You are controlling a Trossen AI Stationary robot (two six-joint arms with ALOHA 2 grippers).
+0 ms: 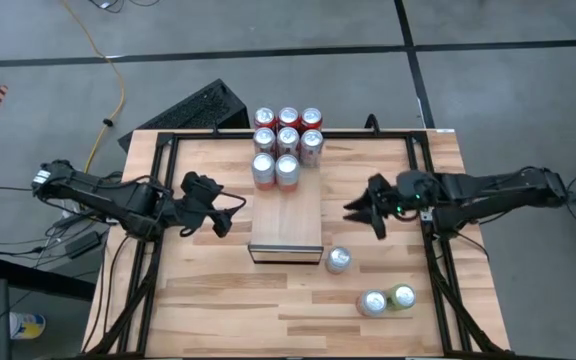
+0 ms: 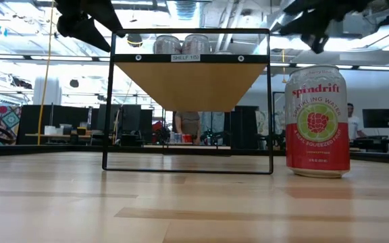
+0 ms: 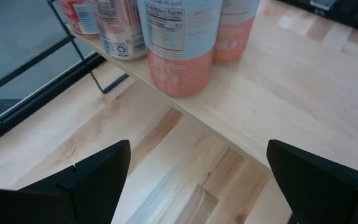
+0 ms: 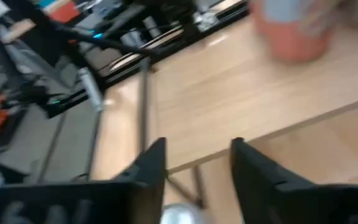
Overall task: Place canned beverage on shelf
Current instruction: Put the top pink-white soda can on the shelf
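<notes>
Right gripper (image 1: 360, 212), fingers parted and empty, should drop squarely over the upright silver-topped can (image 1: 338, 260) beside the light-wood shelf (image 1: 286, 220).

My right wrist view blurred the can (image 4: 294, 28) on the shelf (image 4: 241, 99); its top was cut off.

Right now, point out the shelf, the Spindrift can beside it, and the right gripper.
shelf (image 1: 286, 222): high view, bare wood top.
Spindrift can (image 2: 317, 121): low view, label's raspberry picture.
right gripper (image 1: 360, 212): high view, between the fingertips.
</notes>
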